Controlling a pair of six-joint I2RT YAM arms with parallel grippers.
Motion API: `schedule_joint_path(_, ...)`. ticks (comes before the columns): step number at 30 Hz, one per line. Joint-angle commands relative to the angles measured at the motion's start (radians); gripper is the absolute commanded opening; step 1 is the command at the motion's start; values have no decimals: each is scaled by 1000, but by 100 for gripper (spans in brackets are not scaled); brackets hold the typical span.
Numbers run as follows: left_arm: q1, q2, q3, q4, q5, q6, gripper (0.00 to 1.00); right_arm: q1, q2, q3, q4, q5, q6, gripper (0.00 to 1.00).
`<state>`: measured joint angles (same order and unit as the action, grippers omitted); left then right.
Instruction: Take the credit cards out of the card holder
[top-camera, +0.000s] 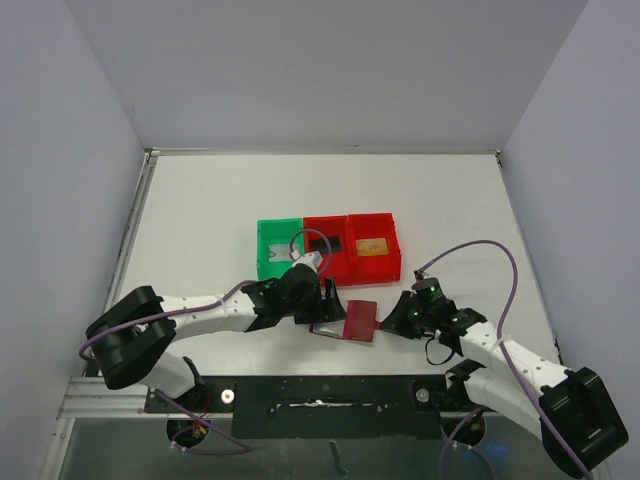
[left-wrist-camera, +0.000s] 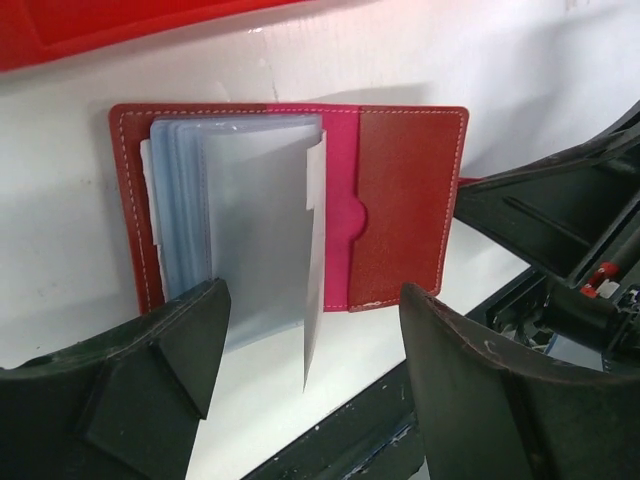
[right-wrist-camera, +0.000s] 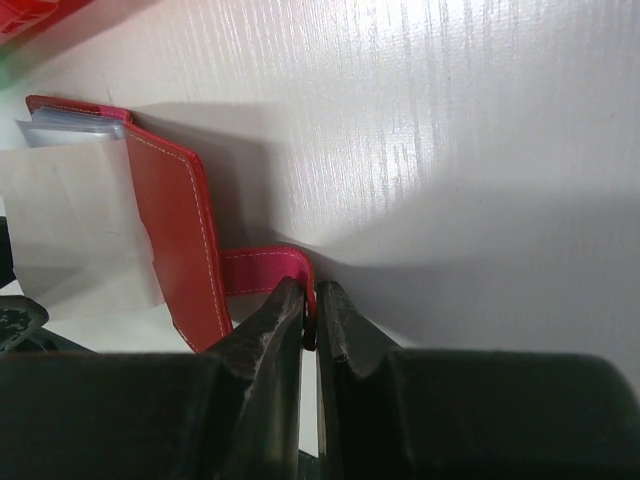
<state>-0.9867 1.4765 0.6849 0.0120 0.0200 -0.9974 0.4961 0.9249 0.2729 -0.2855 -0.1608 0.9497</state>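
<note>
The card holder (top-camera: 352, 321) lies open on the table near the front edge, dark red with pale blue-grey sleeves (left-wrist-camera: 250, 220). My left gripper (left-wrist-camera: 315, 350) is open above its near edge, and one loose sleeve stands up between the fingers (left-wrist-camera: 470, 390). I see no card in the sleeves. My right gripper (right-wrist-camera: 311, 310) is shut on the holder's red closing tab (right-wrist-camera: 265, 270) at the right side of the holder (right-wrist-camera: 175, 240). A black credit card (top-camera: 322, 243) lies in the middle red bin and a gold-orange one (top-camera: 372, 246) in the right red bin.
A green bin (top-camera: 262, 262) and two red bins (top-camera: 392, 268) stand in a row just behind the holder. The green bin holds a pale grey card (top-camera: 272, 253). My right arm's gripper body (left-wrist-camera: 560, 220) sits close to the holder's right edge. The black front rail (top-camera: 330, 390) runs just in front.
</note>
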Motion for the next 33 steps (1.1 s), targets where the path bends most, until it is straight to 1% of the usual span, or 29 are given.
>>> schedule_joint_path(1,-3,-14,84,-41,-33,41,68,-9,10,10,30,15,-17,6)
schedule_joint_path(4,-3,-22,96,-88,-63,51,69,-10,16,4,32,16,-14,6)
schedule_joint_path(7,-3,-19,93,-94,-70,54,70,-10,18,0,41,13,-12,6)
schedule_joint_path(15,-9,59,113,-63,-8,63,70,-11,23,2,43,9,-11,6)
schedule_joint_path(21,-23,61,118,-23,18,67,67,-11,19,2,39,8,-11,7)
schedule_joint_path(33,-58,55,195,-107,-17,106,67,-12,25,0,42,7,-10,7)
